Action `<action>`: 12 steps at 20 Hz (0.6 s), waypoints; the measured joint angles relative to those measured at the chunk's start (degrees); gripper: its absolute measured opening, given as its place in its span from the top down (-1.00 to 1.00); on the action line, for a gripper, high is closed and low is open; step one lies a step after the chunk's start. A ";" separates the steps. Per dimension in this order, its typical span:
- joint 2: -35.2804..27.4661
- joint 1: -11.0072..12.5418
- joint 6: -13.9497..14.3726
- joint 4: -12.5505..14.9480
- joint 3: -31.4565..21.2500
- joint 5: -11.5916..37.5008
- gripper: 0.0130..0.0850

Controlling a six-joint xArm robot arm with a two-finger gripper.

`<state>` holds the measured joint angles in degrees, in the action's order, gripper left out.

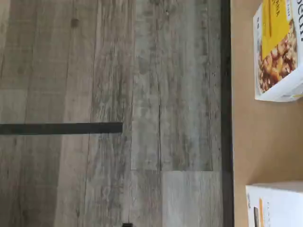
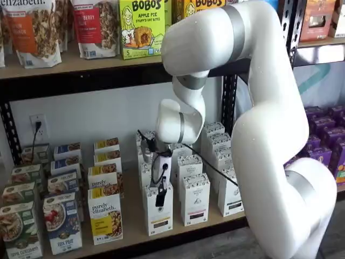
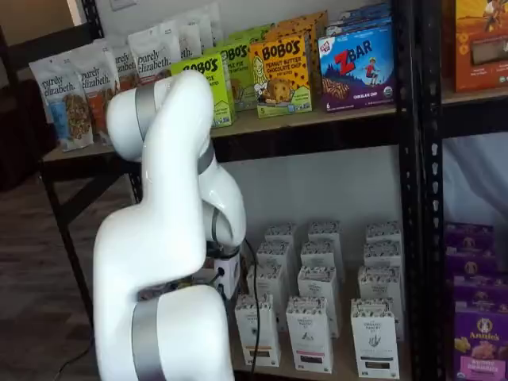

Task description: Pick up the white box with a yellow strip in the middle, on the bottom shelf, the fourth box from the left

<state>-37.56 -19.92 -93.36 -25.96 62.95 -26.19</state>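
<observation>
The white box (image 2: 158, 213) stands upright at the front of the bottom shelf (image 2: 132, 222), just right of the granola boxes; it also shows in the other shelf view, white box (image 3: 260, 333). My gripper (image 2: 160, 193) hangs in front of its upper half, the black fingers pointing down and seen side-on, with nothing held between them. In the wrist view a corner of the white box (image 1: 277, 205) with its yellow strip lies on the pale shelf board (image 1: 265, 142), behind the black front rail (image 1: 226, 113).
Like white cartons (image 2: 194, 198) stand right of the target and in rows behind it. Granola boxes with yellow panels (image 2: 105, 216) stand close on its left; one such granola box (image 1: 279, 47) shows in the wrist view. My arm's white links (image 3: 171, 238) hide the shelf's right part.
</observation>
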 joint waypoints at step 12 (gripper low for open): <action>-0.32 1.62 2.50 3.87 3.54 -2.97 -1.00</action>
<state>-37.88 -18.30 -90.86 -22.09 66.49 -29.17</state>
